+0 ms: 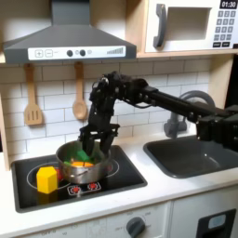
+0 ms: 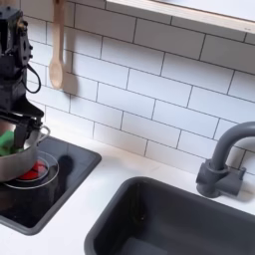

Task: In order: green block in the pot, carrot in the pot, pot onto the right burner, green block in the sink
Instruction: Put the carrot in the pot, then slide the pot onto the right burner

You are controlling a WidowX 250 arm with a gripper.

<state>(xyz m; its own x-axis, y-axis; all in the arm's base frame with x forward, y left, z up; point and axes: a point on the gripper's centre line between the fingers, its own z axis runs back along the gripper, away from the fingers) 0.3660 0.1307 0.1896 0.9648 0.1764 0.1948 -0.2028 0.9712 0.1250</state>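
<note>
Sink point(image 1: 191, 156) lies open; faucet point(image 2: 221, 159) stands behind it.

White tiled wall point(image 1: 149, 98) behind the counter point(image 1: 139, 200). Against that wall: hood point(image 1: 67, 39) upper left, microwave point(image 1: 191, 25) upper right, wooden spoons point(image 1: 56, 100) hanging below the hood.

The pot point(image 1: 82, 164) sat on the cooktop point(image 1: 125, 175), toward the first exterior view's left, with the carrot point(image 1: 82, 165) lying inside it. A yellow block point(image 1: 46, 178) stood just left of the pot. The sink point(image 1: 191, 158) lay well off to the right, its faucet point(image 1: 191, 100) behind it.
</note>
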